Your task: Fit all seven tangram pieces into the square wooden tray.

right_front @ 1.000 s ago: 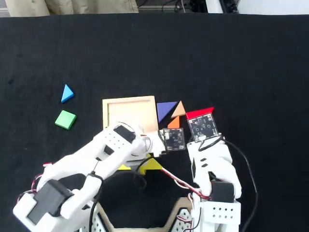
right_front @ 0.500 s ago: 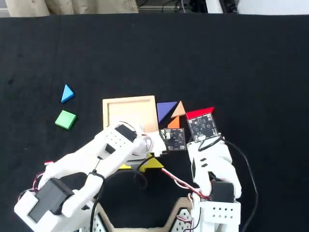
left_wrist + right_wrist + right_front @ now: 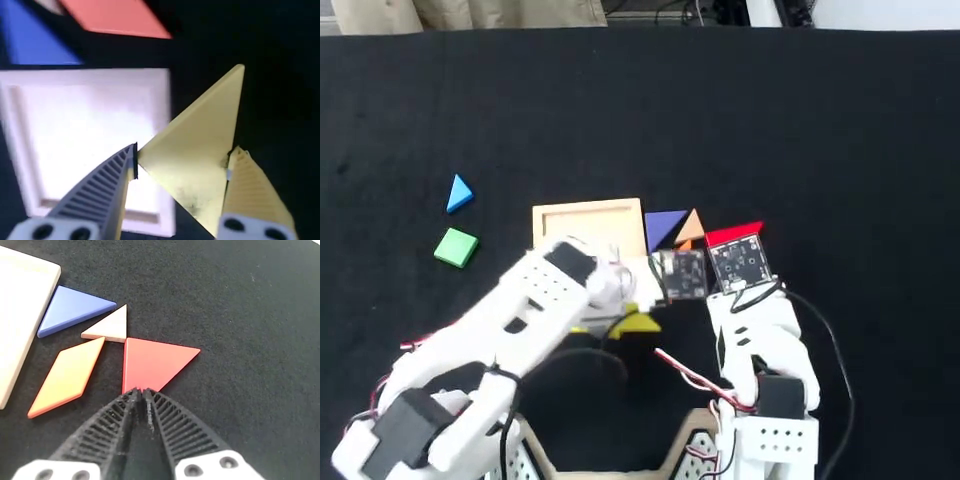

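One yellow triangle in left end effector; over tray rim

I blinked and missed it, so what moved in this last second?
The left pincer, gripping the yellow triangle, carried it slightly forward toward the wooden tray. The right pincer, shut beside the red triangle, stayed put, as did the green square and light blue triangle.

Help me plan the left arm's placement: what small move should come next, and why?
Probably shift the yellow triangle a little more over the square wooden tray before lowering. The left gripper is shut on it, yet most of the piece appears to hang beyond the tray's rim, over the black cloth.
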